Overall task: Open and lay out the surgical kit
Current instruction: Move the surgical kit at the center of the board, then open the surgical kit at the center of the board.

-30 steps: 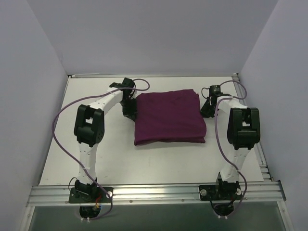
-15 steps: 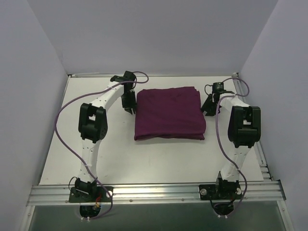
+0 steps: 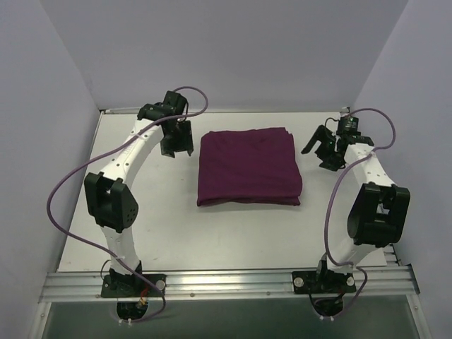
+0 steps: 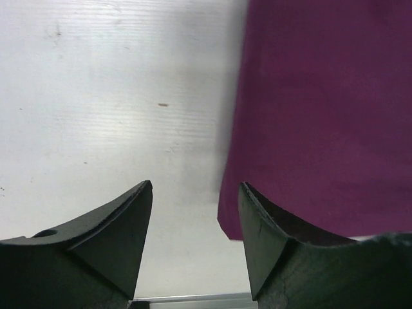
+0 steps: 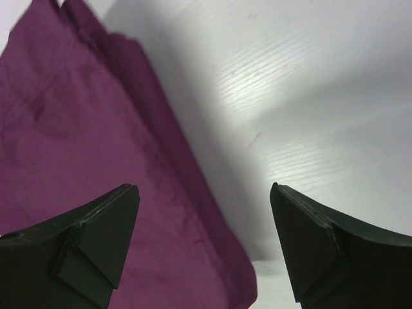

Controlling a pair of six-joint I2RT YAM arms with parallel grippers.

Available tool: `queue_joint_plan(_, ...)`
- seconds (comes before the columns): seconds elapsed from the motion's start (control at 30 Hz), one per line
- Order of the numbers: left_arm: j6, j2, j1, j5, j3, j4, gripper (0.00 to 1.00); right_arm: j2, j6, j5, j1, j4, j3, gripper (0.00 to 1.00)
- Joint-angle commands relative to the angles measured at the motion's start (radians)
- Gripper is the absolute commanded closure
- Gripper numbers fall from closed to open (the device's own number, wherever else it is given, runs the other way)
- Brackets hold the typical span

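Observation:
The surgical kit (image 3: pixel 247 168) is a dark purple cloth bundle, folded shut and lying flat in the middle of the white table; whatever it wraps is hidden. My left gripper (image 3: pixel 176 140) hangs open above the table just off the bundle's far left corner. In the left wrist view the left gripper (image 4: pixel 196 187) has nothing between its fingers, and the cloth's left edge (image 4: pixel 322 116) lies under the right finger. My right gripper (image 3: pixel 323 150) is wide open off the bundle's right side. In the right wrist view the right gripper (image 5: pixel 204 188) holds nothing above the cloth's right edge (image 5: pixel 84 148).
Bare white table (image 3: pixel 141 226) surrounds the bundle. Pale walls close in the left, right and back. An aluminium rail (image 3: pixel 226 282) with both arm bases runs along the near edge. Purple cables (image 3: pixel 63 191) loop beside each arm.
Both grippers were shut against the bundle's side edges. They have opened and drawn back outward and upward, the left to the far left, the right to the right. The bundle lies slightly squarer.

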Motion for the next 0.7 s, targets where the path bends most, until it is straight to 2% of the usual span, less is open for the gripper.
queue_joint_plan(0.0,0.070,-0.096,-0.080,0.037,-0.051,0.052,0.35,-0.051,-0.025,-0.099,0.034,-0.066,-0.087,0.16)
queue_joint_plan(0.1,0.069,-0.147,-0.114,0.099,-0.106,0.108,0.35,-0.108,-0.038,-0.141,0.050,-0.032,-0.159,0.19)
queue_joint_plan(0.23,0.059,-0.185,-0.129,0.172,-0.159,0.170,0.35,-0.107,-0.055,-0.175,0.051,-0.039,-0.250,0.26)
queue_joint_plan(0.4,0.073,-0.173,-0.154,0.183,-0.130,0.173,0.35,-0.118,-0.075,-0.205,0.056,-0.012,-0.317,0.34)
queue_joint_plan(0.67,0.087,-0.125,-0.201,0.160,-0.076,0.156,0.36,-0.151,-0.054,-0.199,0.071,-0.035,-0.300,0.49)
